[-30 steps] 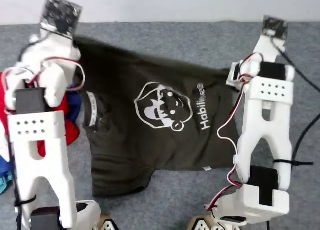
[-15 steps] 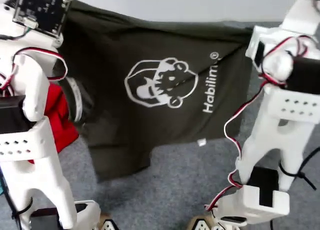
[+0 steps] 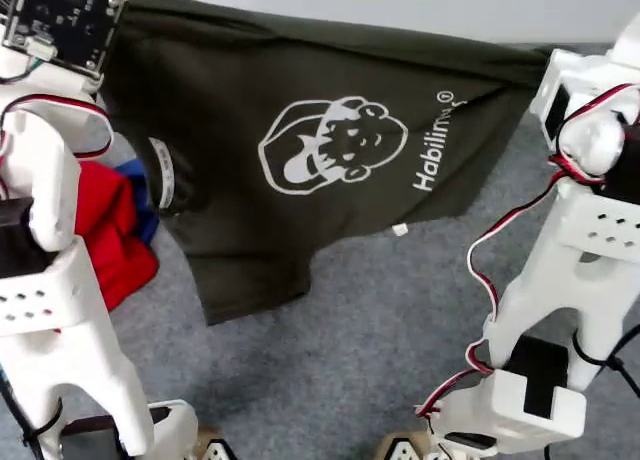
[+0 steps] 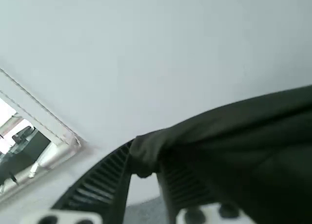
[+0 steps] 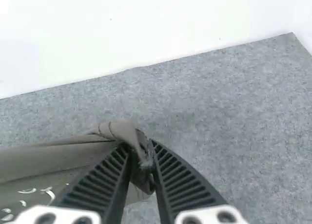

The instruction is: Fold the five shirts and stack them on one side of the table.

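left gripper and right gripper pinch the olive shirt (white arm half hides red shirt)

Dark shirt hanging stretched across far half, blocking passage there. Red-blue clothes pile crowding left side. Bare desk lying open below shirt hem, centre and right.

My left fingers and right fingers are showing ribbed black against the dark olive shirt. The shirt is carrying a white cartoon-face outline, with white lettering toward 3 o'clock. At 9 o'clock a red garment is lying beside a blue one. The surface is looking speckled grey. My left arm and right arm are showing white.
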Controlling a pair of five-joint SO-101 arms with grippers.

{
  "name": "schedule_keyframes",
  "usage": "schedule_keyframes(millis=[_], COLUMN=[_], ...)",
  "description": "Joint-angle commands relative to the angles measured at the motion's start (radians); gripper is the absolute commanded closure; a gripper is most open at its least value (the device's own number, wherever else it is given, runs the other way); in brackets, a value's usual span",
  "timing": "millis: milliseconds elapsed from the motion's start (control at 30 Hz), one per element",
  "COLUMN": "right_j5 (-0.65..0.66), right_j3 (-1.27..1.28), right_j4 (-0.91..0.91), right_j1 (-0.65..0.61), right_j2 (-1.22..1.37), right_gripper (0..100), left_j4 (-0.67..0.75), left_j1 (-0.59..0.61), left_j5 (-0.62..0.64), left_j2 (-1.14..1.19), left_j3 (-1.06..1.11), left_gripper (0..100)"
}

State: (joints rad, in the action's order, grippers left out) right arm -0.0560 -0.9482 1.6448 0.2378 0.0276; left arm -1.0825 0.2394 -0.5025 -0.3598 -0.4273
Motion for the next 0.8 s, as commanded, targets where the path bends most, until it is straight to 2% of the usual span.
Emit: schedule_keyframes(millis=[0,233,400,633,733,767], right_j5=[0.011,0.018,0.112,0.135,0.178,0.203], right_j3=[0.005,0.006,0.006,0.018,0.15,0.212], right_j4=[0.016,0.022,0.119,0.151,0.151,0.151], right_j1=[0.048,0.044,0.044,0.07,0.07,0.068], right_j2=[-0.013,-0.024,-0.024,-0.016,-0.024,-0.025], right_gripper=[98.9,98.9,98.9,98.9,98.9,98.9], left_j4=[0.008,-0.084,-0.193,-0.523,-0.671,-0.674], left_j1=[-0.005,-0.032,-0.028,-0.026,-0.026,-0.025], left_j5=[-0.008,-0.012,-0.012,-0.012,-0.014,-0.014], left_j2=[-0.031,-0.032,-0.034,-0.031,-0.021,-0.025], left_j3=[-0.079,-0.082,-0.087,-0.17,-0.151,-0.114], left_gripper=[98,98,98,98,98,98])
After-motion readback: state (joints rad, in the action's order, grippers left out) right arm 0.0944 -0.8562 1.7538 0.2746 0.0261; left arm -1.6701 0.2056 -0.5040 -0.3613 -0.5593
